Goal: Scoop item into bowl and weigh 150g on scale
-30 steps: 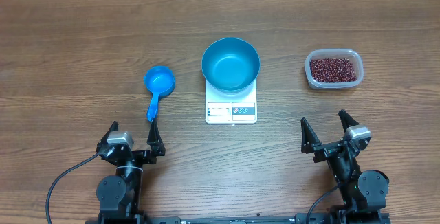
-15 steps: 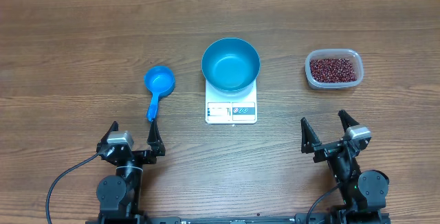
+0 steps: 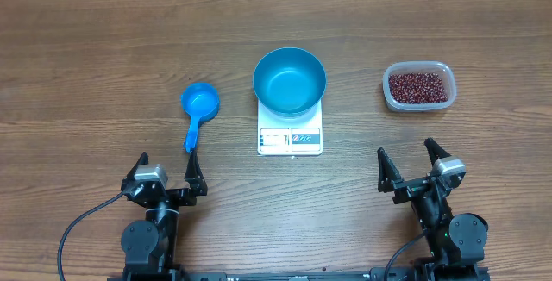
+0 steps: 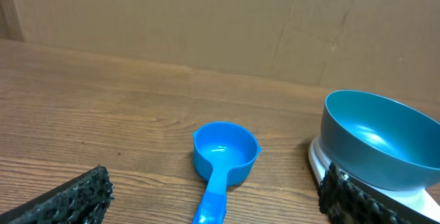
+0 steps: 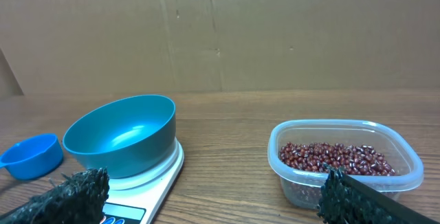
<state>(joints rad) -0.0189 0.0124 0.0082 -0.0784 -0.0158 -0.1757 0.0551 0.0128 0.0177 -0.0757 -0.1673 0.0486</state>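
An empty bright blue bowl [image 3: 289,80] [image 4: 381,138] [image 5: 122,133] stands on the white scale [image 3: 290,136] [image 5: 155,186] at the table's middle. Dark red-brown beans [image 3: 418,87] [image 5: 335,157] fill a clear plastic tub [image 3: 417,85] [image 5: 347,157] to the right. A small blue scoop [image 3: 197,109] [image 4: 221,159] lies left of the scale, handle toward me. My left gripper [image 3: 167,174] [image 4: 216,196] is open near the front edge, just in front of the scoop's handle. My right gripper [image 3: 412,166] [image 5: 210,200] is open at the front right, below the tub. Neither holds anything.
Brown cardboard [image 4: 206,25] walls off the table's far side. Bare wood [image 3: 103,57] lies around the objects.
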